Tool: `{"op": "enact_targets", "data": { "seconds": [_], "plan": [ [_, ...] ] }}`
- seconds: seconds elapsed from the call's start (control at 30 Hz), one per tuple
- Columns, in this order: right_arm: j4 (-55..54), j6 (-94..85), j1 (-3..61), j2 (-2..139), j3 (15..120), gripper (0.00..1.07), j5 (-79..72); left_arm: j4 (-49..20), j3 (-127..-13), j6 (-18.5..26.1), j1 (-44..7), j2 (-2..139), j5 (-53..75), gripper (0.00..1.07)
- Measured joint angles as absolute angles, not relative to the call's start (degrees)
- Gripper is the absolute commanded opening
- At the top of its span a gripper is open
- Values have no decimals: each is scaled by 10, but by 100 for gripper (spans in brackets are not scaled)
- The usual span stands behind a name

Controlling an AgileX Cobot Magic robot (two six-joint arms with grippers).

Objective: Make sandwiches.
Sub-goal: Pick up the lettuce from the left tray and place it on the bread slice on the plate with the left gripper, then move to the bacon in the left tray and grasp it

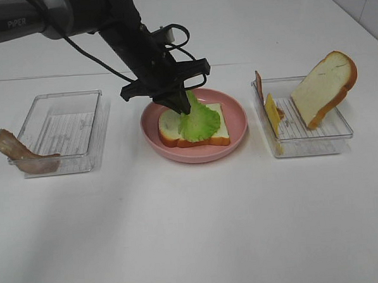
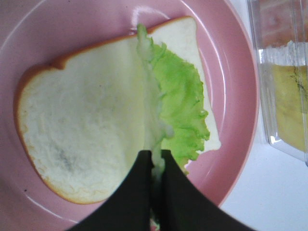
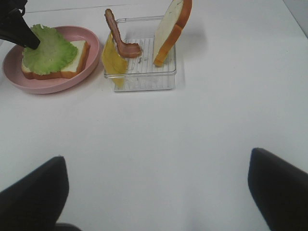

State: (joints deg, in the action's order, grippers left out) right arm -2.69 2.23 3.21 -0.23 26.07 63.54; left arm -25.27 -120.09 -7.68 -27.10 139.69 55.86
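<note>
Pinching the ruffled green lettuce leaf (image 2: 178, 96) by its pale stem edge, the left gripper (image 2: 156, 161) has its black jaws squeezed narrow around it. The leaf drapes across the middle of a flat white bread slice with orange-brown crust (image 1: 166, 127). That slice lies in the round pink plate (image 1: 237, 123) at the centre of the table. The right gripper (image 3: 156, 159) hangs spread wide over bare tabletop, holding nothing, well apart from the food.

Right of the plate, a clear plastic tray (image 1: 316, 141) holds three things:
- a second bread slice (image 1: 324, 87), propped up at a tilt
- a yellow cheese slice (image 1: 273, 115), standing by the tray's left wall
- a brown bacon strip (image 1: 259, 84), just beside the cheese

Left of the plate, a second clear tray (image 1: 62, 132) has another bacon strip (image 1: 22, 155) draped at its near left corner, apparently half outside.

All of this sits on a plain white table (image 1: 193, 230). A pale tiled wall (image 1: 366, 5) edges the far right corner. The dark left arm (image 1: 43, 22) carries the white lettering "PiPER". Faint print on the tray floors is too small to read.
</note>
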Motion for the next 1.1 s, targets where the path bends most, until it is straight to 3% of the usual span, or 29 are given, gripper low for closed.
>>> {"op": "enact_targets", "data": {
  "seconds": [0.13, 0.2, 0.23, 0.27, 0.3, 0.33, 0.37, 0.4, 0.43, 0.73, 0.8, 1.1],
  "plan": [
    [-27, 22, 32, -2, 261, 94, 635, -246, -1201, -80, -271, 1397, 560, 14],
    [-27, 22, 32, -2, 261, 94, 635, -231, -1201, -82, -271, 1397, 560, 35],
    [-27, 22, 32, -2, 261, 94, 635, -231, -1201, -82, -271, 1397, 560, 35],
    [-27, 22, 32, -2, 261, 94, 635, -226, -1201, -82, -271, 1397, 560, 54],
    [-27, 22, 32, -2, 261, 94, 635, -226, -1201, -82, -271, 1397, 560, 54],
    [-27, 22, 32, -2, 261, 94, 635, -217, -1201, -82, -271, 1397, 564, 78],
    [-27, 22, 32, -2, 261, 94, 635, -199, -1209, -82, -271, 1397, 574, 89],
    [-27, 22, 32, -2, 261, 94, 635, -199, -1209, -82, -271, 1397, 574, 89],
    [-27, 22, 32, -2, 261, 94, 635, -189, -1214, -82, -271, 1396, 581, 102],
    [-27, 22, 32, -2, 261, 94, 635, -93, -1289, -80, -271, 1367, 674, 102],
    [-27, 22, 32, -2, 261, 94, 635, -44, -1321, -75, -271, 1353, 689, 102],
    [-27, 22, 32, -2, 261, 94, 635, -17, -1248, -50, -246, 1265, 692, 101]
  ]
}}
